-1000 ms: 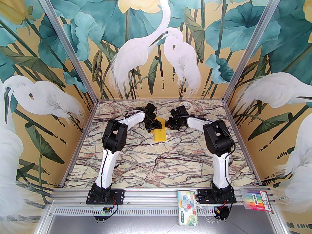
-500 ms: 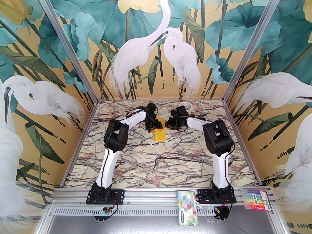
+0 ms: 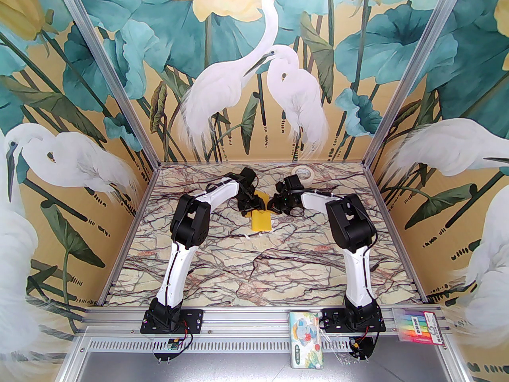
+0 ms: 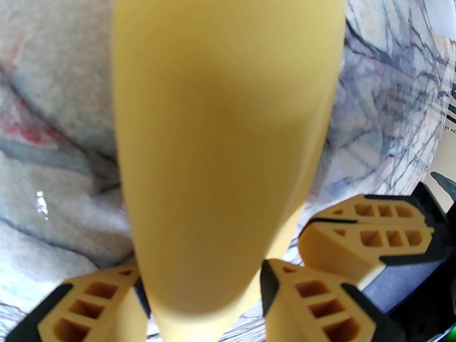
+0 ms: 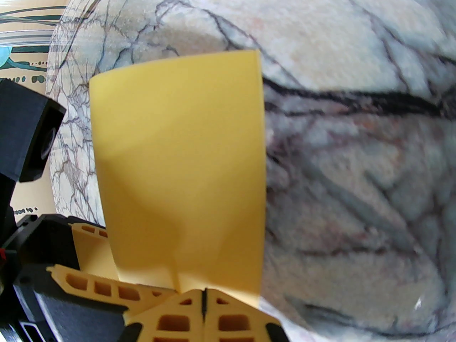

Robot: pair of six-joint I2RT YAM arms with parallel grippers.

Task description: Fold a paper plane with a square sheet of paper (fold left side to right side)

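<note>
The square sheet of paper [image 3: 261, 221] is bright yellow and lies doubled over at the middle back of the marble table [image 3: 254, 269]. My right gripper [image 3: 273, 205] is shut at the middle of the sheet's right side; in the right wrist view its closed tips [image 5: 205, 294] pinch the paper [image 5: 178, 155], which stretches away from them. My left gripper [image 3: 256, 206] stands open astride the sheet's bulging fold [image 4: 224, 119], one finger [image 4: 89, 305] on each side. A right finger [image 4: 367, 233] shows beside them.
A cream tape roll [image 3: 303, 171] lies at the back of the table, just behind the right wrist. A tissue pack [image 3: 305, 338] and a marker set [image 3: 417, 326] sit on the front rail. Painted walls close in the left, back and right.
The right arm has leaned a little to the left, bringing its gripper closer over the paper. The left arm shifted slightly at first, then stayed. The paper lies as before.
</note>
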